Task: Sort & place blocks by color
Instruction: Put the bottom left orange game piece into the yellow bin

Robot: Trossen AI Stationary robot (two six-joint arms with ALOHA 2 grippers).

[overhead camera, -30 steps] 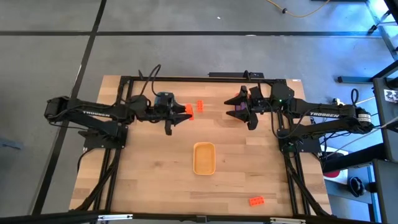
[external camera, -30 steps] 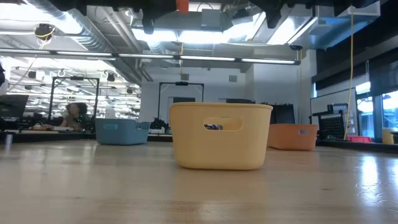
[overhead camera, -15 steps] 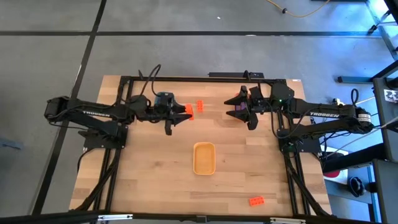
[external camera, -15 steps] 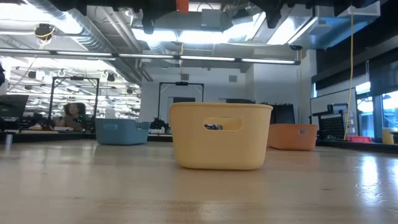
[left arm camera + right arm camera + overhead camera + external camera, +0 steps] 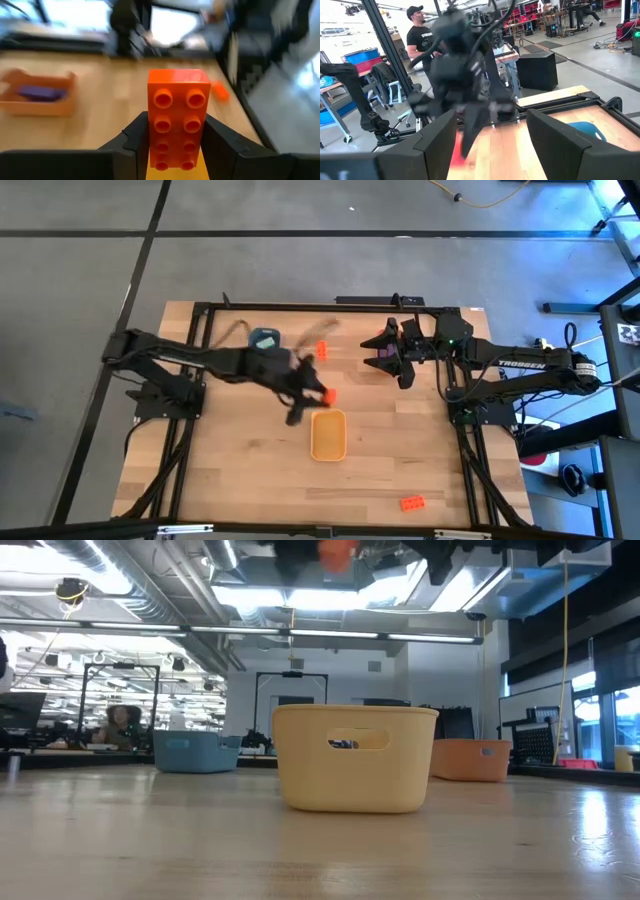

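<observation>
Above yellow tray [image 5: 328,436], left pincer [image 5: 318,394] grips orange-red brick [image 5: 178,118], seemingly tilted.

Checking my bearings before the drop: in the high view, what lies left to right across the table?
Left gripper shut on an orange brick → yellow tray → right gripper, a purple brick at its fingers → loose orange brick at the near edge.

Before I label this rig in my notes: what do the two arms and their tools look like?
Both arms are dark, jointed links. The right arm carries white TROSSEN lettering, with black cables looping near its base. The left tool has two broad black fingers. The right tool has two wide, flat, dark grey fingers.
</observation>
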